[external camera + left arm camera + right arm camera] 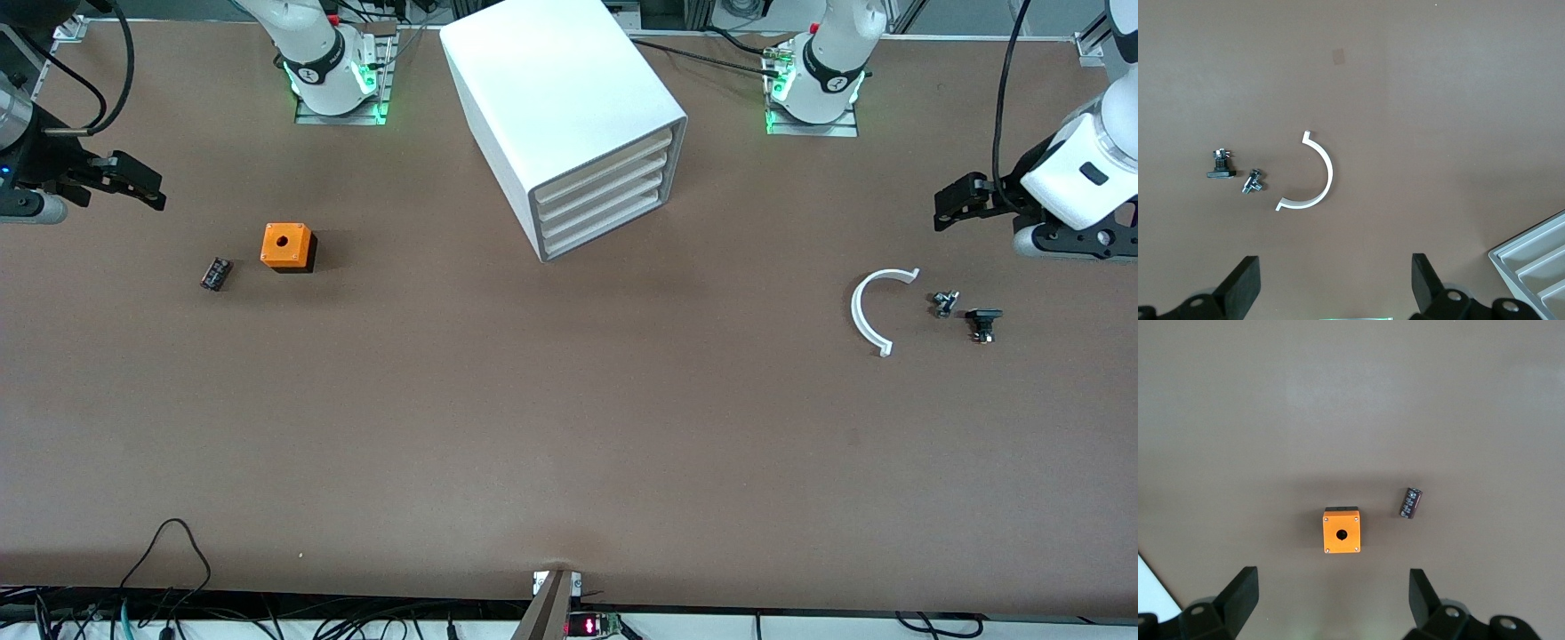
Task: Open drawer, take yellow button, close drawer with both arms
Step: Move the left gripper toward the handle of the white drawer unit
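- You are at the very start: the drawer, topmost of four in the white cabinet, sits fully pushed in, so opening it is the step in hand.
- From the cabinet, your left gripper hangs at three o'clock over the table's left-arm end, fingers spread and empty, above a white arc piece and two small dark parts.
- Your right gripper hangs at nine o'clock, also spread and empty, near an orange cube and a dark cylinder.
- The button is visible; it is the orange cube on the table.
- Next, bring one gripper to the drawer's cream front and find a lip to pull; the other can likely steady the cabinet.
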Available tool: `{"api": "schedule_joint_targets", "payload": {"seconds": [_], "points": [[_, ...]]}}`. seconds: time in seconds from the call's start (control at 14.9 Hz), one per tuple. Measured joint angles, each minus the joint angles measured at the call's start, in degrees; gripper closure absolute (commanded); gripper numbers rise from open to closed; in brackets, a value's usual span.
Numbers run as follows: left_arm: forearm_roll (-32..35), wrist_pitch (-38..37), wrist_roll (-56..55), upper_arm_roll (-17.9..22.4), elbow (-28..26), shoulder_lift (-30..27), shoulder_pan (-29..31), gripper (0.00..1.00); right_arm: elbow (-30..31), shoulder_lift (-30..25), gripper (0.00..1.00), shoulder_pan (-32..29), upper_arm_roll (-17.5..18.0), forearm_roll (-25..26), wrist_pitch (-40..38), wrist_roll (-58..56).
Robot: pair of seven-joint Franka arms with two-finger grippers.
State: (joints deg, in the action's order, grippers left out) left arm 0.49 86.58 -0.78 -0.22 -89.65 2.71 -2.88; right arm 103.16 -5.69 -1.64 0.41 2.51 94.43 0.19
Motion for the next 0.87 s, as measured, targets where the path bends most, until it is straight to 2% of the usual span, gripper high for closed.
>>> {"api": "schedule_joint_targets", "payload": {"seconds": [0.6, 0.87], "points": [[-0.33, -0.03, 0.30, -0.07, 0.60, 0.34, 0.03, 0.00, 0.00, 0.51, 0.00, 0.09, 0.02, 0.00, -0.12, 0.00], [-0.34, 0.00, 0.35, -0.09, 0.82, 2.87, 0.03, 0.00, -0.01, 0.55, 0.00, 0.09, -0.04, 0.00, -0.10, 0.00]]}}
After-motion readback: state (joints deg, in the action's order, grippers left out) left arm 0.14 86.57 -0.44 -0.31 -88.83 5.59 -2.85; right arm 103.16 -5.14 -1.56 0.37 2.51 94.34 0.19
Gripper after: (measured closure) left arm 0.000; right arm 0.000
